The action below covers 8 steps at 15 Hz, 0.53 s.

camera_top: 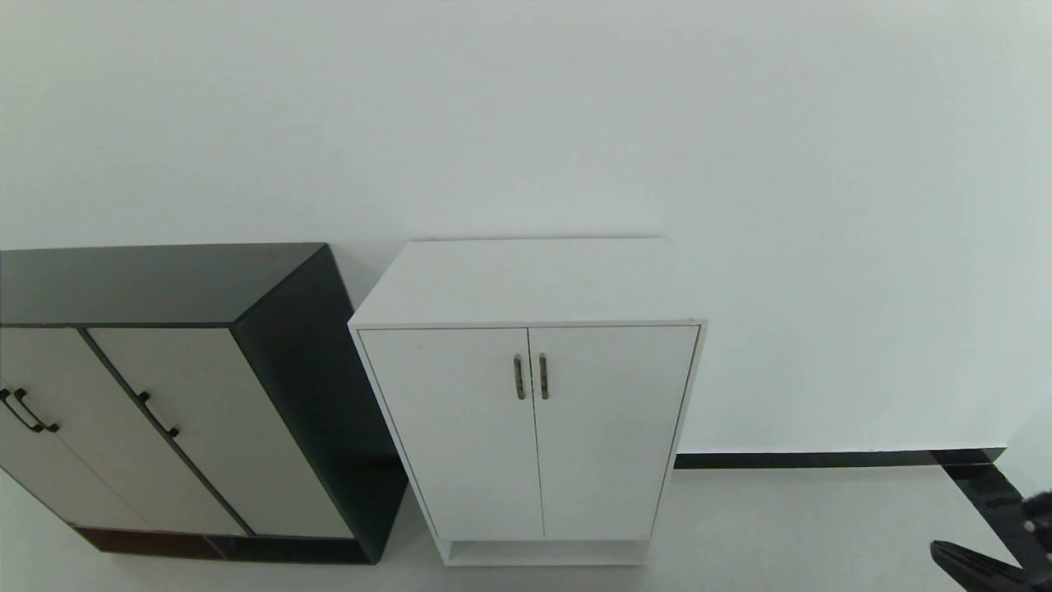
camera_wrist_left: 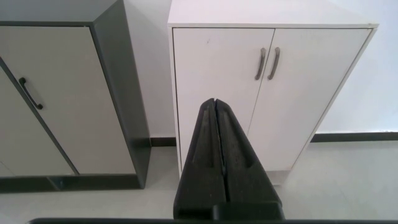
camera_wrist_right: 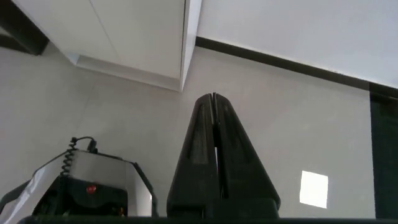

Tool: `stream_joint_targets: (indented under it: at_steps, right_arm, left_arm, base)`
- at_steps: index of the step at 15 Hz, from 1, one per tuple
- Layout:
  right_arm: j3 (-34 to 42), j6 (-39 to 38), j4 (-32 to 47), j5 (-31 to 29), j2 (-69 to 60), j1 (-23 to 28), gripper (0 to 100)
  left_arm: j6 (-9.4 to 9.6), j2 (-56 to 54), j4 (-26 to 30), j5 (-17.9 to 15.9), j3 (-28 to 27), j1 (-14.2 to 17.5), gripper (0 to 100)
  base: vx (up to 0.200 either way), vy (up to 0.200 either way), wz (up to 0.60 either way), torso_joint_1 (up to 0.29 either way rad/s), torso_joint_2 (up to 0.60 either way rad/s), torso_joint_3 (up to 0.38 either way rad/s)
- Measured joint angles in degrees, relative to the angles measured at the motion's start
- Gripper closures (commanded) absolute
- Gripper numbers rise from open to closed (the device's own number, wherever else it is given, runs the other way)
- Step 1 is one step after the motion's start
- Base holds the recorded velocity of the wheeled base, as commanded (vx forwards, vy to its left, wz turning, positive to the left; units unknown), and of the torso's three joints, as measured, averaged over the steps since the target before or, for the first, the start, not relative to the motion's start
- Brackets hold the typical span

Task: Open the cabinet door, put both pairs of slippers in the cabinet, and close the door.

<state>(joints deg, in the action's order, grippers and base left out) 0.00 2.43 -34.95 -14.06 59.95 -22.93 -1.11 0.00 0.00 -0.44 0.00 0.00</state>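
White cabinet point(camera_top: 526, 411) stands shut against the wall, centre of the head view.

Its two doors meet at a pair of upright handles point(camera_top: 531, 376). The doors hide the inside, and an open slot runs beneath them. A dark cabinet point(camera_top: 164, 395) with pale doors stands just beside it at left, cut off by the frame edge. A black skirting board point(camera_top: 822, 460) lines the wall at lower right. The left gripper point(camera_wrist_left: 214, 102) faces the white cabinet, jaws pressed together, holding nothing. The right gripper point(camera_wrist_right: 214, 96) hangs over bare floor point(camera_wrist_right: 298, 124) near the cabinet's corner, jaws likewise closed and empty.
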Motion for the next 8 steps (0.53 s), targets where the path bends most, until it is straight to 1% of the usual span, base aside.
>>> stream_joint_targets:
  at_steps: [5,7,8]
  right_arm:
    - [-0.1,0.3,24.5,3.0,-26.0,-0.1,100]
    - [-0.3,0.4,31.7,5.3,-34.7,0.0,100]
    - [-0.5,0.5,33.4,6.6,-37.9,0.4,100]
  left_arm:
    - [0.00,0.0,0.0,0.0,0.0,0.0,100]
    - [0.07,0.0,0.0,0.0,0.0,0.0,100]
    - [0.05,0.0,0.0,0.0,0.0,0.0,100]
  base:
    - [0.000,0.000,0.00,0.000,0.00,0.000]
    - [0.000,0.000,0.00,0.000,0.00,0.000]
    - [0.000,0.000,0.00,0.000,0.00,0.000]
